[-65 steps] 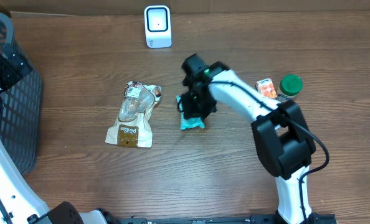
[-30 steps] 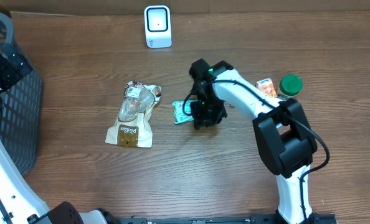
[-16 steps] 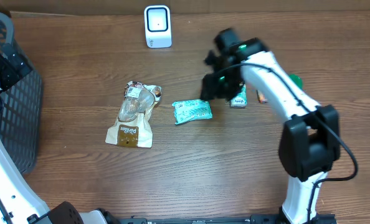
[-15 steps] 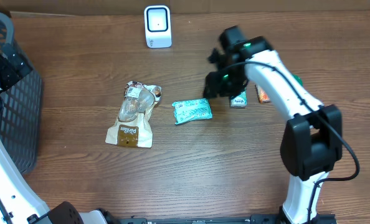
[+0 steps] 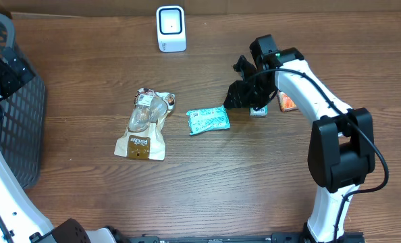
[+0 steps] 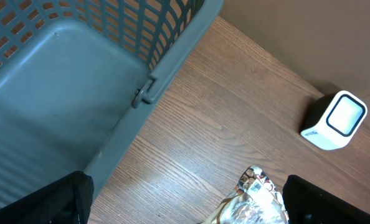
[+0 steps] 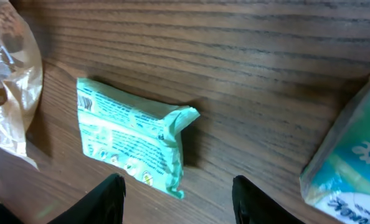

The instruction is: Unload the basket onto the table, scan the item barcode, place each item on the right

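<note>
The item, a green foil packet, lies flat on the table right of a brown snack bag. The white scanner stands at the back edge. My right gripper hovers just right of the packet, open and holding nothing. In the right wrist view the packet lies ahead of the spread fingertips, untouched. My left gripper is open wide beside the basket, with the snack bag's top between its fingers' lines and the scanner ahead to the right.
A grey mesh basket fills the left edge under the left arm. A small teal-and-white pack and an orange pack lie under the right arm. That teal-and-white pack sits right of the right fingers.
The right gripper has let go of the green packet, which now lies flat on the table. The arm then lifted away to the right and back, jaws opened. The left arm stayed still.
</note>
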`<state>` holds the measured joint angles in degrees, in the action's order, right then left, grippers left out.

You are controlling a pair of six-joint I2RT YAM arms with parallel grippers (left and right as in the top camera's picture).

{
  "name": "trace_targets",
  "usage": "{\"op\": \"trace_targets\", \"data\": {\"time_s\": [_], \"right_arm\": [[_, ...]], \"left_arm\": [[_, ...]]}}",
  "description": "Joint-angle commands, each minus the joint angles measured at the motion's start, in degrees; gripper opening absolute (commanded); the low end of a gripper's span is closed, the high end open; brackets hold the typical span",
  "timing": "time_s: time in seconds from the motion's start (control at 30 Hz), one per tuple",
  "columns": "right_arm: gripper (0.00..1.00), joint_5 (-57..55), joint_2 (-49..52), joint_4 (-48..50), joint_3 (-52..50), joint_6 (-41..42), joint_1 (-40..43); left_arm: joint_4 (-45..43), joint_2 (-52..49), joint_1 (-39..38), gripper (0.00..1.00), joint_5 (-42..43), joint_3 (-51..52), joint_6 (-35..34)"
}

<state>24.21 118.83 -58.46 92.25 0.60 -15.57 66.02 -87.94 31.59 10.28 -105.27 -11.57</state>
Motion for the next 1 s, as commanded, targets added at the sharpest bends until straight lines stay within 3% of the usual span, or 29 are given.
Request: {"op": "trace_targets", "data": {"time_s": [0.0,0.47,0.63,0.97], "right_arm": [[0.53,1.8,0.8,2.6,-2.4,-0.4,-0.1],[0.52,9.4,0.9,18.9,-14.2,4.1,-0.2],[0.43,10.0,0.9,21.1,-14.4,8.9,-1.0],[0.38,14.8,3.8,24.7,-16.2,16.0,-3.3]], "left_arm": [[-0.2,0.2,-0.1,1.00,-0.2,-0.2,1.1],[-0.2,0.2,-0.1,0.99,-0.2,-0.2,1.1],[-0.2,0.2,-0.1,1.00,-0.2,-0.2,1.1],[-0.2,0.2,-0.1,1.00,-0.2,-0.2,1.1]]}}
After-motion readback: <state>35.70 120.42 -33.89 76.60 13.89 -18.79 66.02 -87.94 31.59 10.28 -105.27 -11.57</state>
